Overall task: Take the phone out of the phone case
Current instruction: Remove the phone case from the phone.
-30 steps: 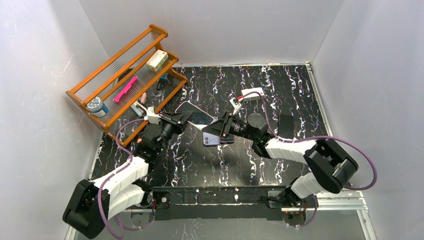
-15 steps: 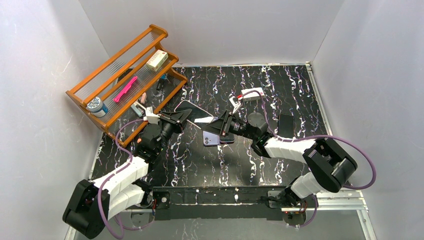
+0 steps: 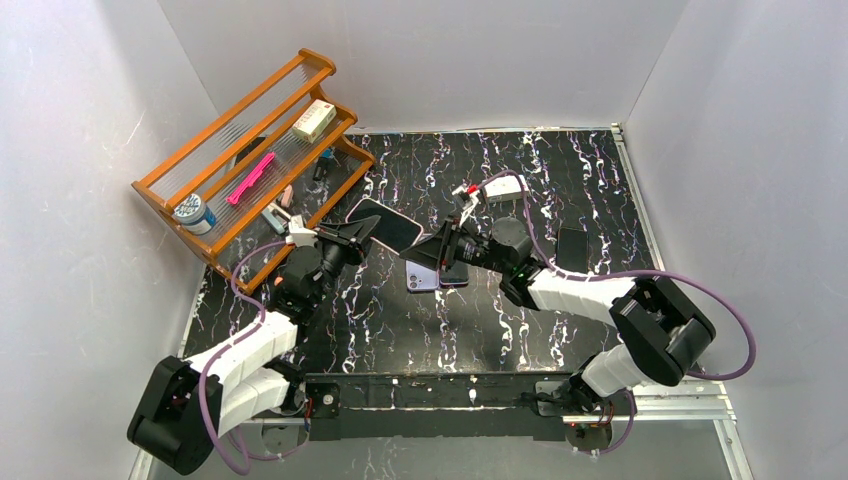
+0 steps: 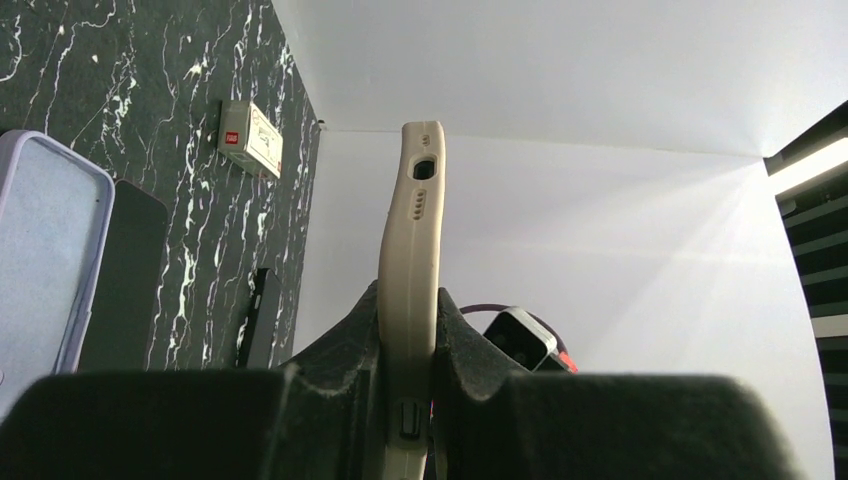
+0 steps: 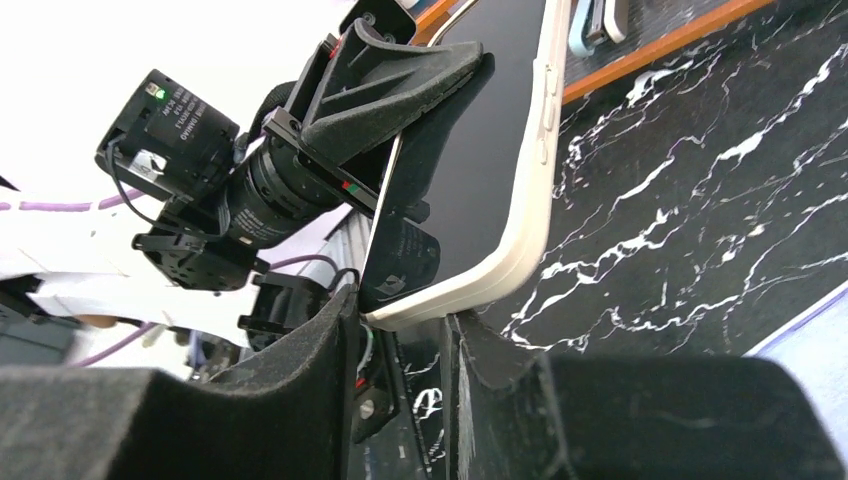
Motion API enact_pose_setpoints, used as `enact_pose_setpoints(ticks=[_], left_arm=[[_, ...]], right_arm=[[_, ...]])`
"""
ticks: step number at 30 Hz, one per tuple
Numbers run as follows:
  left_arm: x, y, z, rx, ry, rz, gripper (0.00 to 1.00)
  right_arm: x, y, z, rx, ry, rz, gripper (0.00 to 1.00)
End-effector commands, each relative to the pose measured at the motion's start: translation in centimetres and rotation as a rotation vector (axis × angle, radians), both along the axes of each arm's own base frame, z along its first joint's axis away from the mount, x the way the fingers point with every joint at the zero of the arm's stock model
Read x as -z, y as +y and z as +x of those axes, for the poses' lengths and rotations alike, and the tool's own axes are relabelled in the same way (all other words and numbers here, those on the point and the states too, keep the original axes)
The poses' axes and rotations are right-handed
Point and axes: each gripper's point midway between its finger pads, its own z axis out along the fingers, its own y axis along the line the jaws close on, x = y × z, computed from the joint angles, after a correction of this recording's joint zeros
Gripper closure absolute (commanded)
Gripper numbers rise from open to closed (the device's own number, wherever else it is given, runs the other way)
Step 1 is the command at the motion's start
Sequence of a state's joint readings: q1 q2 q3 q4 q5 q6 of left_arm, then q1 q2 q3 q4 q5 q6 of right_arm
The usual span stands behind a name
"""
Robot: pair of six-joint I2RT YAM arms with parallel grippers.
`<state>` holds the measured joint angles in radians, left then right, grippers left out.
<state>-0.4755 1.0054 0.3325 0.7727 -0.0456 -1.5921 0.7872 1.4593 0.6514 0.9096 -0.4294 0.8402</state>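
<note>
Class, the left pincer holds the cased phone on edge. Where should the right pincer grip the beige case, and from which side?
Probably the beige case at its free corner, approached from the end opposite the left pincer: that corner juts clear, and its thin rim fits inside the right pincer.

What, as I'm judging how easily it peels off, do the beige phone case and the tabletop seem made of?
The phone case: probably soft silicone or rubbery plastic, matte beige; rounded edges, moulded buttons, a slight bow. The tabletop: black marble look with white veins, faint sheen; possibly a printed laminate rather than stone.
</note>
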Motion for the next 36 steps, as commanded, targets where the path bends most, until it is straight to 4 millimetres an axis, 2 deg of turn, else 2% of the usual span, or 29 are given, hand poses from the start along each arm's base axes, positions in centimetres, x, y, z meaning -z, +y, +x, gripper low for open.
enact_pose_setpoints(ticks=[1, 11, 17, 22, 29, 33, 36], left_arm=[[-2.6, -2.2, -1.8, 0.133, -0.06, -0.049, 1.0], [-2.9, -2.3, -1.9, 0.139, -0.069, -0.047, 1.0], [-3.6, -2.2, -1.9, 0.135, -0.099, -0.032, 1.0], [-3.7, -2.5, -1.8, 0.145, -0.111, -0.014, 1.0], [-3.7, -1.5, -0.8, 0.161, -0.171, 0.087, 1.0], [-3.7, -1.6, -0.5, 0.247, -0.229, 0.181, 1.0], [-4.0, -2.6, -0.5, 0.348, -0.283, 0.242, 1.0]], right_arm=[[-1.5, 0.7, 1.5, 0.02, -0.301, -0.075, 0.99], [-0.8, 0.7, 2.1, -0.006, -0.481, -0.172, 0.99], [-0.6, 1.0, 2.1, -0.028, -0.504, -0.187, 0.99], [0.0, 0.8, 3.1, 0.004, -0.508, -0.23, 0.99], [1.2, -0.9, 2.6, 0.004, -0.459, -0.256, 0.98], [1.9, -2.5, 1.7, -0.016, -0.444, -0.281, 0.84], [2.0, -3.2, 1.0, -0.046, -0.454, -0.31, 0.68]])
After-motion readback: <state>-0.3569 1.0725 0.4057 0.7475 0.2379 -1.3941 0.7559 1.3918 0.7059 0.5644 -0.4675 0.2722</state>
